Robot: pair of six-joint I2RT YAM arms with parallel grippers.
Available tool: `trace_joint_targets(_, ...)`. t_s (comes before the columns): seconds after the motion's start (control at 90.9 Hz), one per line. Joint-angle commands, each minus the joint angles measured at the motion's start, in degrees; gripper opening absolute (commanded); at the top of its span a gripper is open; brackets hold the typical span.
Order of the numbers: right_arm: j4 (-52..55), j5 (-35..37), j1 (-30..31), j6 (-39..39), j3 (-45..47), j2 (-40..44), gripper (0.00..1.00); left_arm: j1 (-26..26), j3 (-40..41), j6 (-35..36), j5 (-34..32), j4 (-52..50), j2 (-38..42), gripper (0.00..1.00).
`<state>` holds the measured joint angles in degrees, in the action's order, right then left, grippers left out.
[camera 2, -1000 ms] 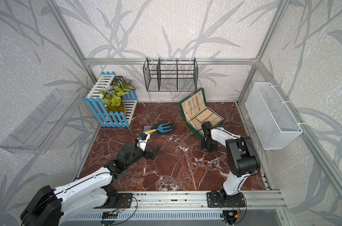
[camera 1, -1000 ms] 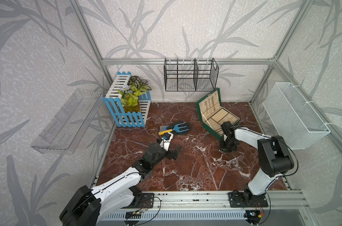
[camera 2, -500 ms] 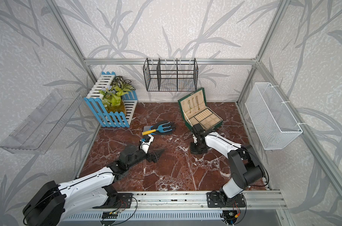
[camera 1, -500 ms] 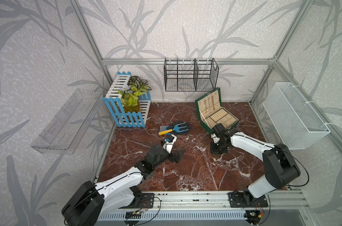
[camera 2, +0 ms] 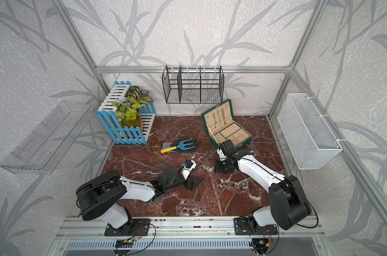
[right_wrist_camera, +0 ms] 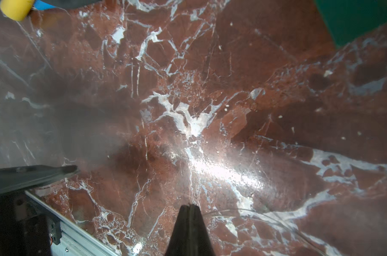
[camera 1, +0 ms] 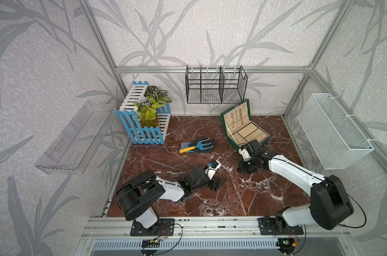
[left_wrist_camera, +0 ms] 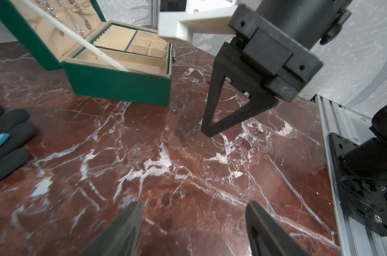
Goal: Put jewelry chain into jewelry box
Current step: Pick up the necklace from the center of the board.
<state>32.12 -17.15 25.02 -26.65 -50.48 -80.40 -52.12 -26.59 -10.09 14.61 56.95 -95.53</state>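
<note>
The jewelry box (camera 1: 232,139) (camera 2: 213,140) stands open at the back right, dark green with cream compartments; several chains hang in its raised lid. A thin jewelry chain (left_wrist_camera: 223,145) (right_wrist_camera: 243,210) lies on the marble floor in front of it. My right gripper (camera 1: 240,169) (camera 2: 218,170) (left_wrist_camera: 208,134) (right_wrist_camera: 189,206) is shut, tips down at the floor, and the chain runs out from beside them. Whether it is pinched I cannot tell. My left gripper (camera 1: 219,184) (camera 2: 196,184) (left_wrist_camera: 194,206) is open and empty, low over the floor, to the left of the right gripper and nearer the front.
A black glove with a blue hand fork (camera 1: 198,145) lies mid-floor behind the left gripper. At the back left stands a blue-and-white fence planter (camera 1: 144,124). A black wire rack (camera 1: 214,86), a white mesh basket (camera 1: 334,130) and a clear shelf (camera 1: 75,137) hang on the walls.
The right gripper, still shut, has moved slightly left, just in front of the jewelry box. The left gripper has moved right and nearer the front, toward it.
</note>
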Motion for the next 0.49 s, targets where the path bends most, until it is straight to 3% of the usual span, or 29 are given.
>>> trace_joint_targets(0.0,-2.28,-1.46,0.18,-2.29,0.7,2.48,0.0,-0.52,-4.08,-2.1,1.38,9.67,-5.98,0.74)
trace_joint_targets(0.484,-5.24,0.3,0.06,-6.95,1.32,10.82,0.0,-0.95,-12.93,-3.69,3.03,13.9,-19.67,0.7)
